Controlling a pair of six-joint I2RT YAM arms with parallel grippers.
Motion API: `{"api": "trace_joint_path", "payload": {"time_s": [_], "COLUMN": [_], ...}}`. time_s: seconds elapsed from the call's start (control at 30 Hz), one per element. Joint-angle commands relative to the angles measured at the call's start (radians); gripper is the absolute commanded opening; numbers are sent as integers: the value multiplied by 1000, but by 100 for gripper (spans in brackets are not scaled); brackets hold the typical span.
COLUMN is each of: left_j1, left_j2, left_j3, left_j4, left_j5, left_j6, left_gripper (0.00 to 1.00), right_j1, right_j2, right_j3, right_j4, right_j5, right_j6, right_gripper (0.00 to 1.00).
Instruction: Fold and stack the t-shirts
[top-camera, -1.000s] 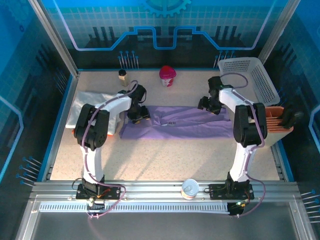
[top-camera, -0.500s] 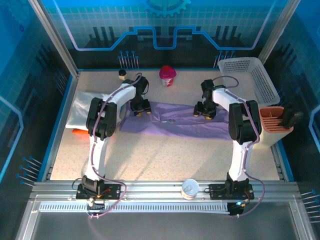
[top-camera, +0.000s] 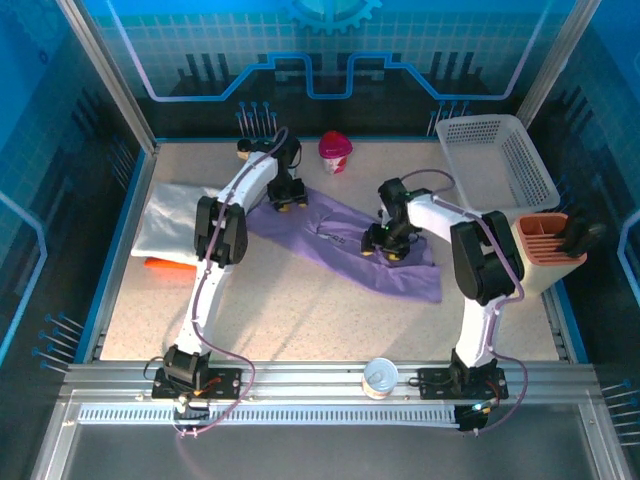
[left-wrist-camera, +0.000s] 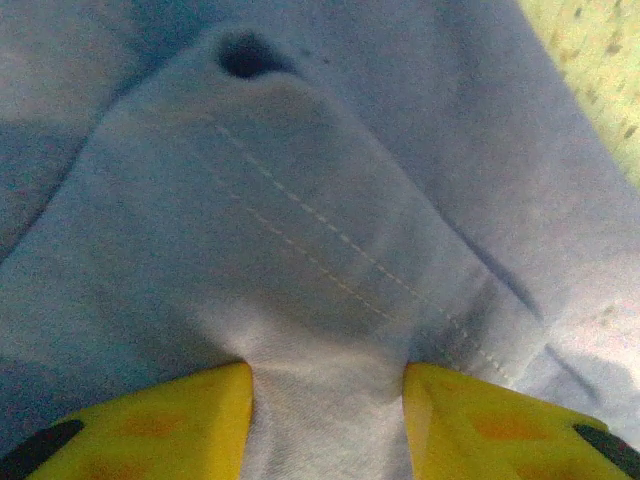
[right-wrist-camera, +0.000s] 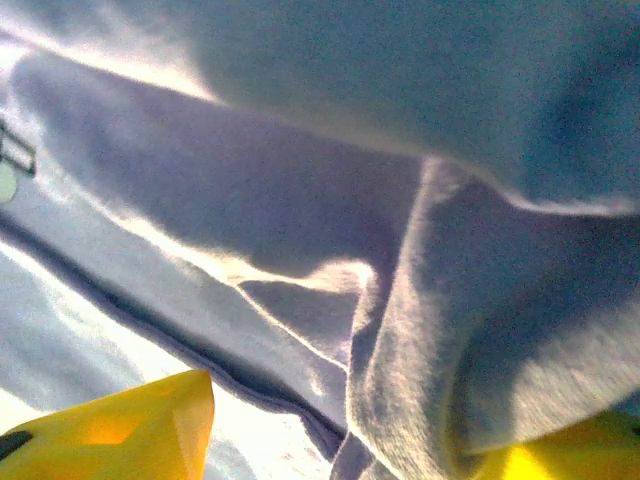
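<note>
- Lavender t-shirt (top-camera: 335, 240): a second ago wide flat band across worktop (top-camera: 300, 310); now narrower diagonal strip, far-left to near-right.
- Left pincer (top-camera: 288, 203): moved toward far edge; part open on stitched fold of lavender t-shirt, yellow fingers (left-wrist-camera: 150, 425) apart.
- Right pincer (top-camera: 385, 247): moved inward to centre; open at bunched lavender cloth.
- White t-shirt (top-camera: 175, 220), orange t-shirt (top-camera: 162, 265) beneath it: left side, unchanged.
- Worktop: speckled beige. Mesh basket (top-camera: 500, 160) far right, pink cup (top-camera: 335, 152) far centre, can (top-camera: 381, 377) on near rail.
- Surround: blue panels, aluminium frame.
</note>
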Motion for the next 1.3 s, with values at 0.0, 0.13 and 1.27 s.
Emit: {"api": "trace_joint_path", "payload": {"time_s": [0.0,0.13,1.27], "left_j1": [24,37,56], "left_j2": [76,80,-1036], "left_j3": [58,55,-1120], "left_j4": [-27,33,325], "left_j5": [35,91,50], "left_j6": [20,-12,-101], "left_gripper": [46,45,48], "right_j1": [101,239,282], "right_j2": [-2,3,495], "right_j3": [-87,-97,995], "right_j4": [110,240,-241], "right_j5": [-99,-134,226], "right_j6": [172,329,-279], "right_gripper": [62,64,76]}}
